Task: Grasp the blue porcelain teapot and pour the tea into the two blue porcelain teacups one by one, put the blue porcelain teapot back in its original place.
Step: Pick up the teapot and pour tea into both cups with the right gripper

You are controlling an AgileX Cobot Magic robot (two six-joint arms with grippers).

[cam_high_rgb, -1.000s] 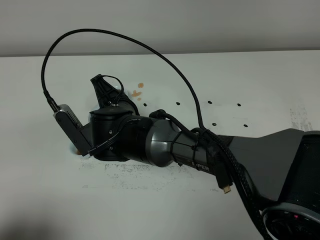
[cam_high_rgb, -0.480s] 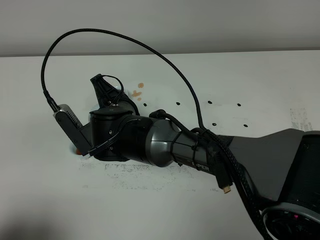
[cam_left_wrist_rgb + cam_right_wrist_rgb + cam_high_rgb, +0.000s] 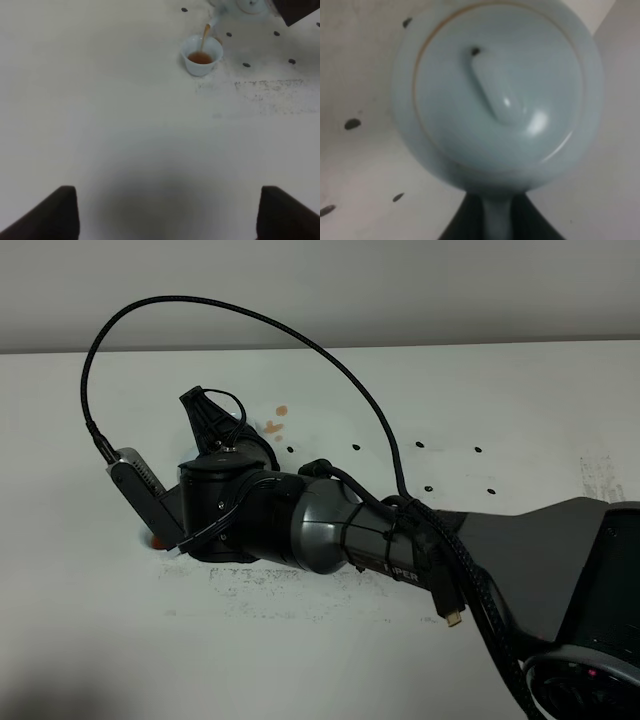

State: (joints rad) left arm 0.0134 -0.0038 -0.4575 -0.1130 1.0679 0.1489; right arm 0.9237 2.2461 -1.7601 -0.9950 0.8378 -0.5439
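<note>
The blue porcelain teapot (image 3: 495, 90) fills the right wrist view from above, its lid knob in the middle. My right gripper (image 3: 496, 222) is shut on its loop handle. In the left wrist view the teapot (image 3: 246, 6) is tilted at the far edge, and a thin stream of tea (image 3: 205, 36) runs from its spout into one blue teacup (image 3: 201, 55), which holds brown tea. My left gripper (image 3: 167, 215) is open and empty, well short of that cup. In the exterior view my right arm (image 3: 300, 525) hides the teapot; only an orange sliver of the cup (image 3: 156, 540) shows. The second teacup is hidden.
The white table (image 3: 480, 400) carries small black dots (image 3: 418, 445), a few orange stains (image 3: 276, 423) and a band of grey speckles (image 3: 270, 92). The right arm's black cable (image 3: 250, 315) arches high over the table.
</note>
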